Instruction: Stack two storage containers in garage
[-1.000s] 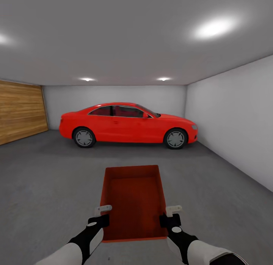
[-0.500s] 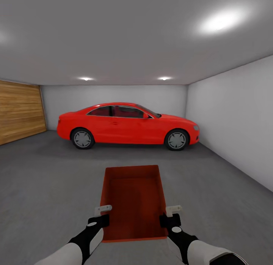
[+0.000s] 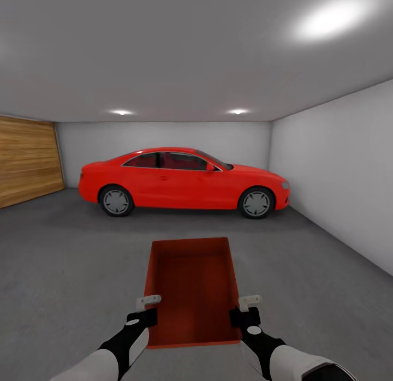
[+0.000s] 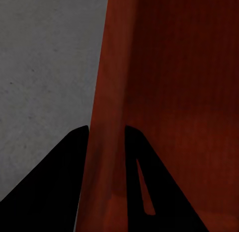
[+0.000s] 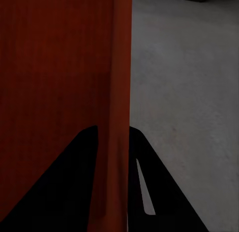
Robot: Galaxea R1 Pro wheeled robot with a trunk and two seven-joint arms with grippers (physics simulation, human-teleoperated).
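I hold one orange-red open-topped storage container (image 3: 192, 288) level in front of me, above the garage's dark grey concrete floor (image 3: 71, 250). My left gripper (image 3: 146, 310) is shut on its left wall near the close end. My right gripper (image 3: 246, 310) is shut on its right wall at the same depth. In the left wrist view the thin red wall (image 4: 107, 92) runs between the two dark fingers of the left gripper (image 4: 106, 129). The right wrist view shows the opposite wall (image 5: 121, 67) pinched the same way by the right gripper (image 5: 113, 128). The bin is empty inside.
A glossy red car (image 3: 183, 182) stands side-on across the far end of the garage. A wood-panelled door (image 3: 27, 160) is on the left and a plain white wall (image 3: 338, 173) runs along the right. Bare concrete stretches between me and the car.
The whole view has drifted slightly, so the car looks a little larger and the wooden door sits further left: the camera has moved. Bin and grippers keep their places in the picture.
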